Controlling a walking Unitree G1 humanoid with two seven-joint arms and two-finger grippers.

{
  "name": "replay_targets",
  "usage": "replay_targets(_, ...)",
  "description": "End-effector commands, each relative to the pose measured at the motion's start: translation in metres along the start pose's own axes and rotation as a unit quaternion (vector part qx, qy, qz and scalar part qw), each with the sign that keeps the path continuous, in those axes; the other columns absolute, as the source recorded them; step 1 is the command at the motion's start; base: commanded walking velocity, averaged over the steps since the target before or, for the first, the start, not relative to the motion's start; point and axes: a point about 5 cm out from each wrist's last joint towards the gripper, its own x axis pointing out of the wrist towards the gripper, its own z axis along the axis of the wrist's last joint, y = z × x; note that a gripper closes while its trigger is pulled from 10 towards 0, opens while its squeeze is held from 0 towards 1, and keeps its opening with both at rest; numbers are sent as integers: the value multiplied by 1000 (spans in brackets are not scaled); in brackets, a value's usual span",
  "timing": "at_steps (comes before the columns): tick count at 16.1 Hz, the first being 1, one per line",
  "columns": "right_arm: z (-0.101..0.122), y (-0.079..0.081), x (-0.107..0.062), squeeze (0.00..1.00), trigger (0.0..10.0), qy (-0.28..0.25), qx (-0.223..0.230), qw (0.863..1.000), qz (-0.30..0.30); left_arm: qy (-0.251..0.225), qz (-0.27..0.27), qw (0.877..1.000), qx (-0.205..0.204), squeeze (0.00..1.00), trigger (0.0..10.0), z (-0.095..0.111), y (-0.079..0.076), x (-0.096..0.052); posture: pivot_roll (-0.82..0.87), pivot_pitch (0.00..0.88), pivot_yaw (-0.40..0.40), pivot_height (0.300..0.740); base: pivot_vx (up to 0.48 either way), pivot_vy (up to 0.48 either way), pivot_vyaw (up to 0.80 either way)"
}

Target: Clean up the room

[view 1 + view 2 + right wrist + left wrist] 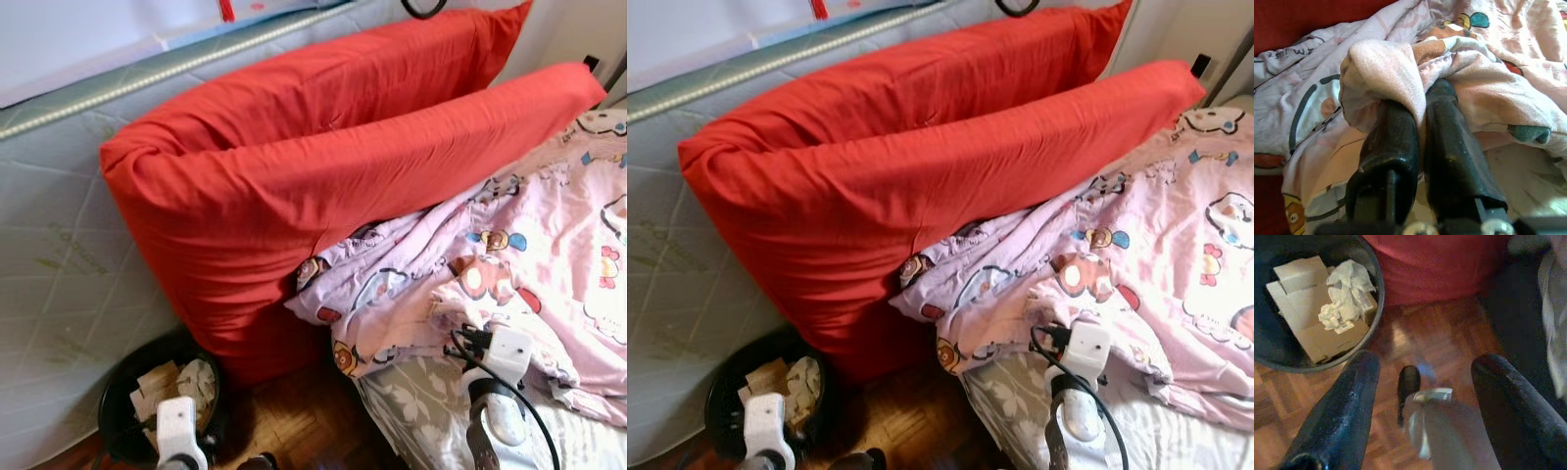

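Bedroom in a home. Bed along the right had a pink cartoon-print blanket bunched over a grey floral sheet, with one big red folded mattress standing at its head end against a quilted mattress propped upright. Floor was wood parquet, and a black bin of cardboard and crumpled paper sat by the red mattress's lower corner.

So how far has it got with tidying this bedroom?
Done, apparently: cardboard and crumpled paper already lie in the black bin on the wood floor. In hand: the right gripper is pinching a fold of the pink cartoon-print blanket, which lies rumpled against the red folded mattress. The left gripper hangs open above the floor. Left: spreading that blanket flat over the bed.
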Motion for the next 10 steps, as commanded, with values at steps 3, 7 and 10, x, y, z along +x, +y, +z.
replay_targets(3,-2,1,0,0,10000,-1,15,1000,-7,28,-6,998,49,0,10000,-17,3,-7,82,236,38,740,0,0,0)
replay_targets(7,-3,2,0,0,10000,3,19,1000,-12,59,-16,993,105,0,10000,-30,6,-12,83,251,39,740,0,0,0)
replay_targets(10,-3,2,0,0,10000,2,20,1000,-15,59,-9,995,83,0,10000,-31,5,-12,79,252,40,740,0,0,0)
